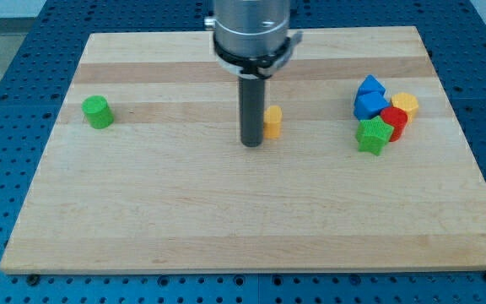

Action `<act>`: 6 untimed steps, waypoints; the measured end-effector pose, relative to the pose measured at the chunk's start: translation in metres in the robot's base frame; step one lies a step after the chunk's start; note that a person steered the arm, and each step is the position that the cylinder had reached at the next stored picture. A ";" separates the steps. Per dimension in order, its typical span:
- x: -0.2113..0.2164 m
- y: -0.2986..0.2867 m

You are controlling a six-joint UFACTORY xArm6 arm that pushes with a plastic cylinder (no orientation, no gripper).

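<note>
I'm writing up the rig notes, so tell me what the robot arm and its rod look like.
Only the arm's lower end shows: a silver-grey metal cylinder ringed by a black collar with small side tabs. From it hangs a straight dark rod, round and plain, with no markings or cables visible. My tip is flat-ended.

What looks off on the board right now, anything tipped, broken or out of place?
Nothing stands out. My tip sits beside the small yellow block; the green cylinder stands alone at the view's left; blue, red, yellow and green star blocks cluster at the right, all intact on the wooden board.
</note>
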State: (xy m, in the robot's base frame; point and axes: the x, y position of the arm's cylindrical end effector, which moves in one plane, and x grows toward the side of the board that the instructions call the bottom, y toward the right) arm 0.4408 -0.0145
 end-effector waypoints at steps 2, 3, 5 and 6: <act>-0.018 0.017; -0.018 0.049; -0.023 0.087; -0.032 0.100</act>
State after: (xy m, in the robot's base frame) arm 0.4083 0.0855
